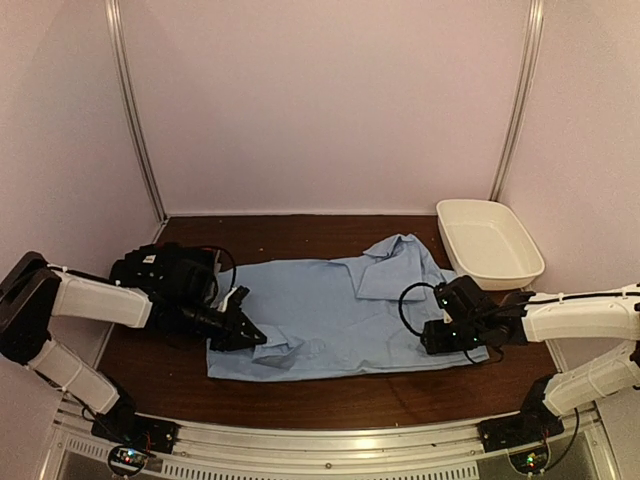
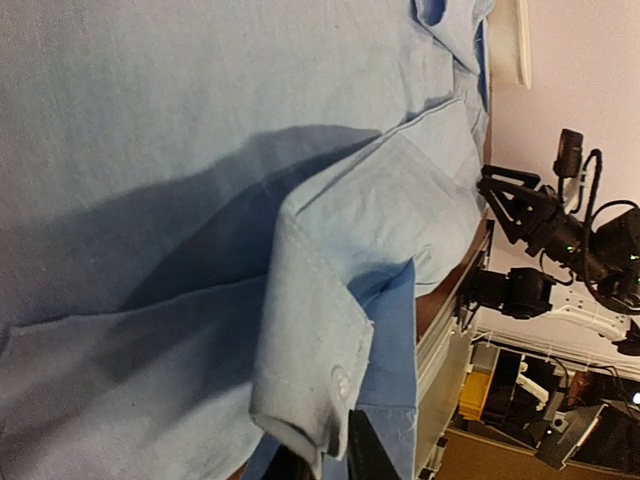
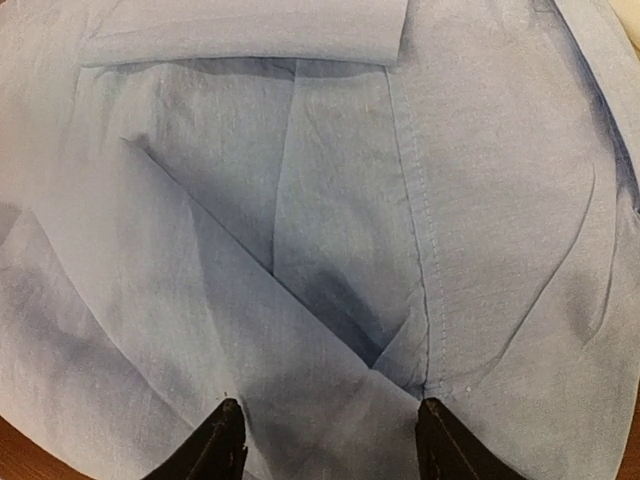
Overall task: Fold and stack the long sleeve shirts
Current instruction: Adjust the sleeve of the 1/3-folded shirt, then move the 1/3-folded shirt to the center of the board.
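Lying spread across the middle of the table (image 1: 300, 232), the shirt (image 1: 330, 310), light blue, has its collar (image 1: 385, 248) at the far right, just beside the white tub (image 1: 490, 245) in the back right corner.

Left claw (image 1: 238, 330): positioned at the shirt's left edge, low over the cloth. In the left wrist view its fingers (image 2: 362, 452) stand narrow, closed on the edge of a sleeve cuff (image 2: 310, 370). The cuff is raised and curls over the shirt body, casting a shadow on it. One small button (image 2: 340, 381) shows on the cuff.

Right claw (image 1: 432, 335): positioned at the shirt's right edge. In the right wrist view its fingers (image 3: 225, 445) stand wide apart, just above creased cloth, with nothing gripped between them. A stitched seam (image 3: 425, 250) runs across the cloth ahead of the claw.
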`<action>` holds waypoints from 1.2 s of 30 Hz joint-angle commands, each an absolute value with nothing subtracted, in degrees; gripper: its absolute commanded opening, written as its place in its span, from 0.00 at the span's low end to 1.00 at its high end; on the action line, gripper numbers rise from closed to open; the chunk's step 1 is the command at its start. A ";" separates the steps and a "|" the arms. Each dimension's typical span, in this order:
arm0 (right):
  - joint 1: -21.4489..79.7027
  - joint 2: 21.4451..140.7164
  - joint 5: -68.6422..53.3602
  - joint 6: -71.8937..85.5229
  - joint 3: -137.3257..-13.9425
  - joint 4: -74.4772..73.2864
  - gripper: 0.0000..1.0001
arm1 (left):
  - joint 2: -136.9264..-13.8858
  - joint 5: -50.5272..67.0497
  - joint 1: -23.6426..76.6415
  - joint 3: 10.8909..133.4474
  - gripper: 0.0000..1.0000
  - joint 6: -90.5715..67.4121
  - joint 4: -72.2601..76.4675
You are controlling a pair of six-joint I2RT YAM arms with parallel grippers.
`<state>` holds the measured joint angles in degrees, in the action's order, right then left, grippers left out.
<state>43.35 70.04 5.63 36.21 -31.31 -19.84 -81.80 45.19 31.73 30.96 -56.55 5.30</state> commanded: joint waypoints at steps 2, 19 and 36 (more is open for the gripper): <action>43.63 68.35 6.60 35.26 -31.73 -18.54 0.60 | -86.83 33.27 31.90 37.94 0.16 -43.07 -6.34; 46.75 68.29 6.36 33.84 -33.73 -17.33 0.59 | -76.45 20.29 33.20 43.74 0.44 -30.78 -12.54; 46.50 82.16 12.52 36.39 -36.02 -19.51 0.55 | -93.73 17.61 48.27 40.44 0.44 -33.57 7.95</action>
